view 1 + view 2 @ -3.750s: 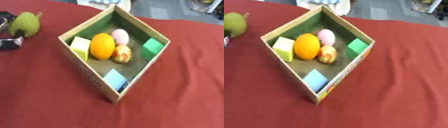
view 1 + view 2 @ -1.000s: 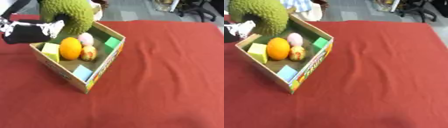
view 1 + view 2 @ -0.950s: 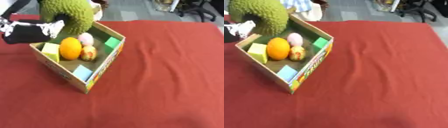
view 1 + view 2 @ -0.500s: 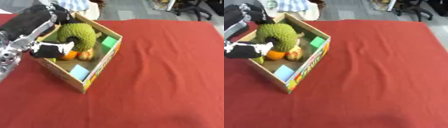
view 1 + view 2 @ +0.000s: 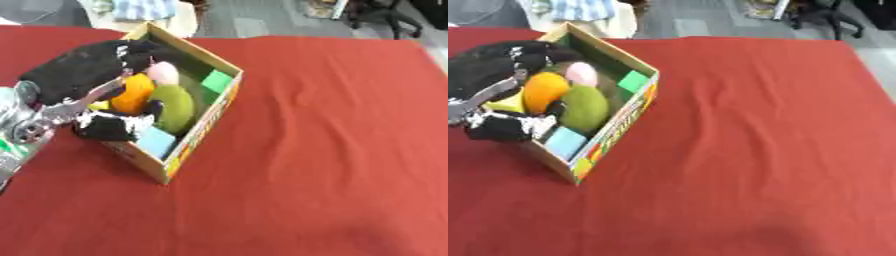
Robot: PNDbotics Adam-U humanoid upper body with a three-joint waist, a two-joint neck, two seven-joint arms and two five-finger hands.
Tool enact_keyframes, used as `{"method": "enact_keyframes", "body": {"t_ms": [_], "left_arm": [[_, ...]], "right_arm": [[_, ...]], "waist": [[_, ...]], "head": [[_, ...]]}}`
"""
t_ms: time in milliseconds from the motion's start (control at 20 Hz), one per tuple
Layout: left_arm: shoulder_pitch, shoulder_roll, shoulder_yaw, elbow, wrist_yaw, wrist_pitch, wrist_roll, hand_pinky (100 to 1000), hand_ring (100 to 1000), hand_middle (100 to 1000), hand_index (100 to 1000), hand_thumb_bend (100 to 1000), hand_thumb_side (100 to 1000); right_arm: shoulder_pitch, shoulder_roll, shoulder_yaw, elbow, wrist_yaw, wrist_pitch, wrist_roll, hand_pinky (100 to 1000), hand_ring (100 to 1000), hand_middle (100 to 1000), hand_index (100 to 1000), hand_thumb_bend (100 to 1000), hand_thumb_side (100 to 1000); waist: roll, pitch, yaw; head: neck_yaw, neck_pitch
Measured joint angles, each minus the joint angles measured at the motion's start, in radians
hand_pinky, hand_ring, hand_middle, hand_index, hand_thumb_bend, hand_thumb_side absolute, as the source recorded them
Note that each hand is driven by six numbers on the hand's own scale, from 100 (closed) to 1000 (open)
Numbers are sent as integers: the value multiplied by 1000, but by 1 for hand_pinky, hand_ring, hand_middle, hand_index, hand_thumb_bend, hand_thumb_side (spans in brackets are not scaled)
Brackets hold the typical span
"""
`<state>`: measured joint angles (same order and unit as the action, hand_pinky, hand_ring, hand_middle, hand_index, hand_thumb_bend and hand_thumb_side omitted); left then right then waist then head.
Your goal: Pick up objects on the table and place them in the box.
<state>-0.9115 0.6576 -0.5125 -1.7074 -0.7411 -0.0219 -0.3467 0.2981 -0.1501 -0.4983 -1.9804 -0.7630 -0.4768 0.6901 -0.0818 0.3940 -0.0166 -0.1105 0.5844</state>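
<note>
Left robot hand (image 5: 105, 125) in over the near-left wall of the box (image 5: 199, 131), black arm and silver joints coming in from the left edge. Fingers spread wide open, only the lower fingertip against the near-left side of the green fruit (image 5: 586, 108), touching it (not pinching). Green fruit down inside the box, just right of the hand, between the orange and the near-right wall. Orange (image 5: 542, 91) directly above the hand and left of the green fruit, touching it. Pink egg shape (image 5: 581, 73) further back from the hand, behind the orange. Green block (image 5: 633, 80) in the far right part of the box, well past the hand. Light blue block (image 5: 565, 142) in the near corner, just right of and below the hand. Sliver of yellow block (image 5: 504, 105) at the left wall, mostly hidden by the arm. Box sits askew on the red table (image 5: 332, 150) cloth, one corner pointing toward the camera, printed outer side facing right. Right robot hand in neither view. Beyond the table, above the hand at the far edge: grey floor and some striped cloth (image 5: 140, 8) (detail unclear).
</note>
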Motion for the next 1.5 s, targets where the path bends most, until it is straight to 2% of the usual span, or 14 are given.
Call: {"method": "enact_keyframes", "body": {"t_ms": [200,400,500,550,600,650,700,750,850,950,1200,1500], "left_arm": [[6,0,7,-1,-54,15,-12,990,1000,940,993,100,820],[8,0,13,-18,-50,32,-13,965,1000,923,983,100,772],[13,0,21,-37,-25,43,-9,926,993,898,968,100,557],[16,0,27,-54,0,49,-4,905,977,883,961,100,482],[19,1,37,-81,33,56,4,892,968,874,955,100,452],[26,3,48,-113,75,65,12,868,948,862,940,100,462],[35,5,62,-152,123,74,21,846,931,854,934,100,520],[45,11,78,-190,181,79,32,821,911,844,926,100,621],[66,20,119,-239,312,69,67,796,886,826,918,100,672],[99,22,169,-263,447,27,125,766,850,805,910,100,672],[227,24,290,-274,750,-136,290,735,814,778,903,100,578],[391,-34,393,-275,1000,-306,398,728,792,761,900,100,575]], "right_arm": [[0,0,0,0,-1,3,3,1000,100,663,744,100,524],[0,0,-1,0,-5,4,4,1000,100,663,743,100,524],[1,0,-1,0,-6,5,5,1000,100,663,743,100,524],[1,0,-2,0,-7,5,5,1000,100,663,743,100,524],[1,0,-4,0,-9,5,5,1000,100,663,743,100,524],[1,0,-6,0,-10,5,5,1000,100,663,743,100,524],[1,0,-6,0,-13,5,5,1000,100,664,743,100,524],[1,0,-7,0,-15,5,5,1000,100,664,744,100,523],[0,0,-7,0,-17,4,4,1000,100,665,745,100,523],[-3,0,-12,0,-18,2,2,1000,100,665,746,100,523],[-26,-1,-19,0,-23,-6,-6,1000,100,665,748,100,523],[-113,-34,-24,0,-68,-4,-4,1000,100,658,752,100,524]], "waist": [[0,0,3],[0,0,5],[0,-2,6],[0,-5,8],[0,-6,11],[0,-6,13],[0,-6,16],[0,-6,21],[0,-6,31],[0,-6,45],[0,-6,75],[-1,-7,99]], "head": [[-8,5],[-14,8],[-15,11],[-17,12],[-20,13],[-24,13],[-28,13],[-34,13],[-46,14],[-61,14],[-100,13],[-128,13]]}}
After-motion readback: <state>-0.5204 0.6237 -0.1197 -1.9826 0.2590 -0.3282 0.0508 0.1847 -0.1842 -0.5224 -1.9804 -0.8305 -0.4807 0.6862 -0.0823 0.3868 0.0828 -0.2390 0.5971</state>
